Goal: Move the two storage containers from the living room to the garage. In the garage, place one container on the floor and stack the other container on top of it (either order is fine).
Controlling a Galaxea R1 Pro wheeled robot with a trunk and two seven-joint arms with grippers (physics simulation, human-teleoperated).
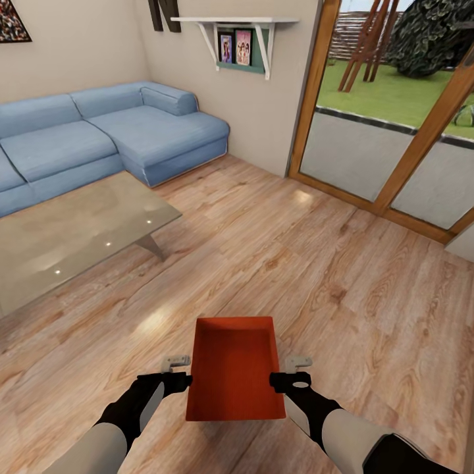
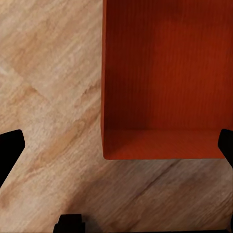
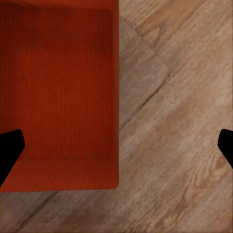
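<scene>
While the head view looks down over both arms, one orange-red storage container (image 1: pixel 232 368) sits between them above the light wood-plank floor (image 1: pixel 329 276) of the living room. The left gripper (image 1: pixel 176 372) is at the bin's left long wall and the right gripper (image 1: pixel 289 373) at its right long wall, each dark wrist just beside the rim with pale finger parts reaching towards it. Whether the fingers actually clamp the walls cannot be told from here, nor whether the bin rests on the planks or is lifted. Further off stand the glass coffee table (image 1: pixel 79 230) to the left, the blue corner sofa (image 1: pixel 99 141) behind it against the wall, a white wall shelf (image 1: pixel 240 26) holding small pictures, and the wood-framed glass doors (image 1: pixel 395 131) to the right, with grass beyond.

From the left wrist view, the container (image 2: pixel 165 77) shows from above, its open inside and one corner over the wood floor (image 2: pixel 48 97). Two black fingertips (image 2: pixel 9 145) sit at opposite edges of the picture, spread wide, one over bare planks and the other at the bin's wall; the claw is wide apart.

From the right wrist view, the container (image 3: pixel 58 87) again shows open-topped, a corner and a soft shadow lying on the floor (image 3: pixel 184 145). Its black fingertips (image 3: pixel 8 148) are likewise far apart, one over the bin's inside and one over wood.
</scene>
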